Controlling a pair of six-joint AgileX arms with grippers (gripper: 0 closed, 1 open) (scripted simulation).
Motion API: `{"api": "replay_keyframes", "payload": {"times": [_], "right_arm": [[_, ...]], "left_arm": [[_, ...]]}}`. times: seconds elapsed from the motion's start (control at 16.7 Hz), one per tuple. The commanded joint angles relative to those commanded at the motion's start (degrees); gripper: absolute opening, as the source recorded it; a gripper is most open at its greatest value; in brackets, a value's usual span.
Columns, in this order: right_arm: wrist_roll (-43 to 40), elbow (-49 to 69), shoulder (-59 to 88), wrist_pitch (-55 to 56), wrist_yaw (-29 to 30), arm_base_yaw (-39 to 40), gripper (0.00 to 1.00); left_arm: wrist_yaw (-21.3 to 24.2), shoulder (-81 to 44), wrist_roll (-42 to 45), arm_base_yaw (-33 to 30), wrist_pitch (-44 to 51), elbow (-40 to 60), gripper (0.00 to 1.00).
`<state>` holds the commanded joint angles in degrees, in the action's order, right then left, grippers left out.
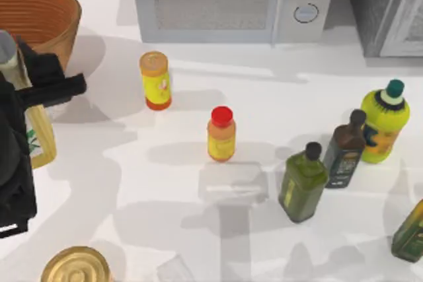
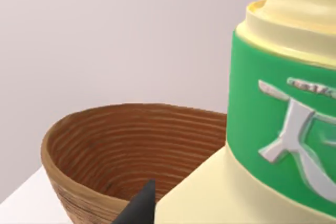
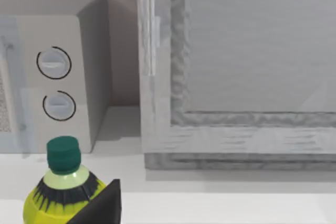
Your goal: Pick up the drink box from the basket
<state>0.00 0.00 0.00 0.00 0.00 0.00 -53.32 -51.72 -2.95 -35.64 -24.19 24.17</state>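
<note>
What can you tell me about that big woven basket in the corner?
The basket is a large round bowl of woven wicker, orange-brown, with fine ribbed rings running around its walls. It stands upright at the table's far left corner, cut off by the top view's edge. The left wrist view looks into its deep hollow, and the part of the inside seen there holds nothing. The left gripper holds the drink box just in front of it, outside the rim.

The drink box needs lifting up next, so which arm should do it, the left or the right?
Left. The left gripper is already at the drink box, beside the basket at the table's left edge. The right arm sits far across, near the yellow bottle with the green cap.
</note>
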Motion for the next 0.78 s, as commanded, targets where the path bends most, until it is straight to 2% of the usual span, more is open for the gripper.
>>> {"api": "replay_keyframes", "payload": {"times": [0.3, 0.48, 0.66, 0.78], "right_arm": [[0.0, 0.0, 0.0, 0.0, 0.0, 0.0, 1.00], [0.0, 0.0, 0.0, 0.0, 0.0, 0.0, 1.00], [0.0, 0.0, 0.0, 0.0, 0.0, 0.0, 1.00], [0.0, 0.0, 0.0, 0.0, 0.0, 0.0, 1.00]], "left_arm": [[-25.2, -24.2, -0.8, -16.8, -12.3, 12.3, 0.00], [-38.2, -36.6, -1.2, -25.1, -18.3, 18.3, 0.00], [-48.1, -46.1, -1.6, -31.4, -22.6, 22.6, 0.00], [-52.4, -50.2, -1.8, -34.1, -24.4, 24.4, 0.00]]}}
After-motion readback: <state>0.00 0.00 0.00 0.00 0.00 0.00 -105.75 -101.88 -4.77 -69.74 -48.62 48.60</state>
